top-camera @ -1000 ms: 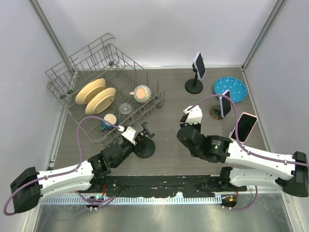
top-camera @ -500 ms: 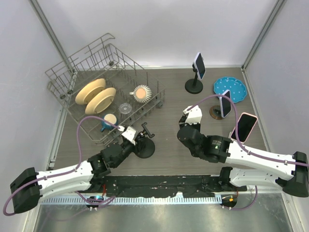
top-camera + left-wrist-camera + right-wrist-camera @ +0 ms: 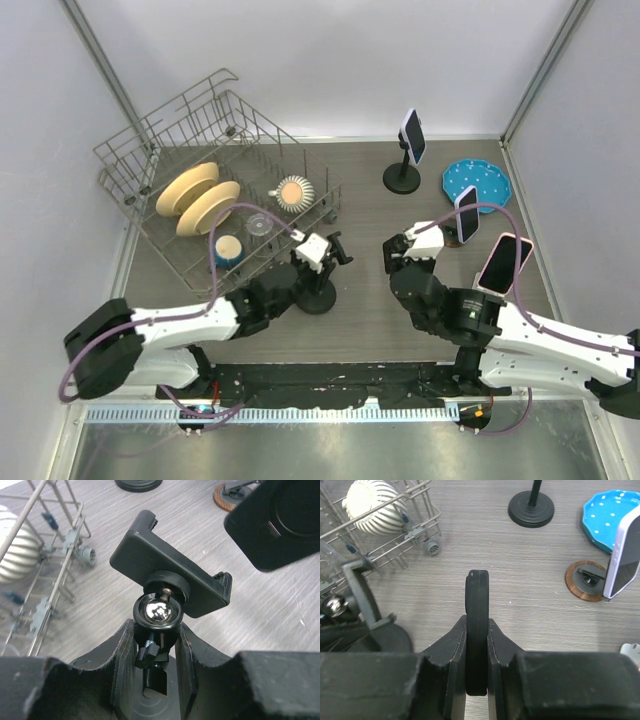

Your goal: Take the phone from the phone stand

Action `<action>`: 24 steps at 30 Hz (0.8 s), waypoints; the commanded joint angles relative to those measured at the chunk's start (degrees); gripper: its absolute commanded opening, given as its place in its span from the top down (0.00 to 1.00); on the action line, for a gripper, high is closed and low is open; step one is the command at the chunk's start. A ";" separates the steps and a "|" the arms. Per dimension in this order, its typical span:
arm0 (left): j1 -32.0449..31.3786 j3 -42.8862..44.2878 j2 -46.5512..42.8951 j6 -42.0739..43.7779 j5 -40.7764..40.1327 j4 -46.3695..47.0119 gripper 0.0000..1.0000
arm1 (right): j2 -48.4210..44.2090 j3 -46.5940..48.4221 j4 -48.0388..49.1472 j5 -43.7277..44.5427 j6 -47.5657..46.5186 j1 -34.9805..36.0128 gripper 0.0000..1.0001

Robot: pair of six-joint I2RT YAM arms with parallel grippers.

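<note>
vs 1 s ago: left arm swung right and further out. stand [image 3: 321, 296] carried with it, from the rack's [image 3: 150, 150] near corner toward table centre. right arm re-posed, elbow moved out, wrist shifted slightly right. both grips unchanged.

left gripper [image 3: 155, 630] is clamped narrow on the stand's neck, just under the ball joint. the cradle is tilted back above the fingers.

right gripper [image 3: 477, 622] is closed tight on the phone [image 3: 477, 592]. phone is held off the table, right of the stand and apart from it. it is seen edge-on from the right wrist: thin edge up, broad faces against the pads. long axis runs out along the fingers, toward the far side of the table.

around: ribbed bowl [image 3: 293, 191] in the rack, just behind the stand. further right a far phone [image 3: 412, 136] sits on a black stand, then a blue plate [image 3: 477, 184], a mid phone [image 3: 466, 213] on a wood base and a pink phone [image 3: 503, 262]. only bare table is seen between stand and held phone.
</note>
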 commanded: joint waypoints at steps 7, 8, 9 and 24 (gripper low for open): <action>8.48 26.04 23.47 1.40 7.83 13.67 1.00 | -10.26 -2.17 5.64 10.55 -4.21 0.26 0.99; 9.53 30.24 25.07 1.57 9.06 13.76 1.00 | -10.80 -2.35 6.25 10.99 -4.74 0.26 0.99; 9.98 32.37 27.18 1.92 9.50 13.68 1.00 | -11.15 -2.52 6.34 11.17 -5.09 0.26 0.99; 16.92 64.90 56.54 4.39 15.04 9.55 1.00 | -14.05 -4.19 7.13 10.91 -9.40 0.26 0.99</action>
